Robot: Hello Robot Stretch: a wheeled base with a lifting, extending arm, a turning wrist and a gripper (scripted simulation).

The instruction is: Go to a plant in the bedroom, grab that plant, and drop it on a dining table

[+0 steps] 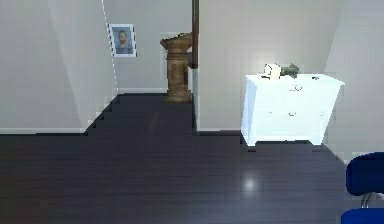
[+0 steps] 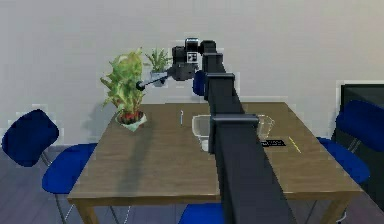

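Forward view: dark plank floor (image 1: 150, 170) runs between white walls; white dresser (image 1: 290, 108) at the right with small items on top, too small to name; blue chair (image 1: 365, 185) cut by the bottom right corner; brown pedestal (image 1: 178, 70) in the far passage; framed picture (image 1: 122, 40) on the wall left of it.

Arm side view: wooden table (image 2: 150, 165) across the middle; dark arm (image 2: 235, 140) rises from the bottom edge and reaches out over it; blue chairs (image 2: 30, 135) at the left end, the right end, the near side and behind the arm; dark flat object (image 2: 362, 100) at the right edge.

Plant (image 2: 125, 85), leafy, in a white pot, stands upright on the table's far left part. Gripper (image 2: 148, 82) at the arm's far end has its fingers pointing at the plant's leaves; touching or just beside, cannot tell. Green sprig (image 2: 157, 58) shows just above the fingers against the wall. Cannot tell whether the gripper holds anything, nor how wide the fingers stand.

Clear container (image 2: 204, 130) on the table just left of the arm; thin utensil (image 2: 181, 118) between it and the pot; small dark item (image 2: 275, 145) right of the arm.
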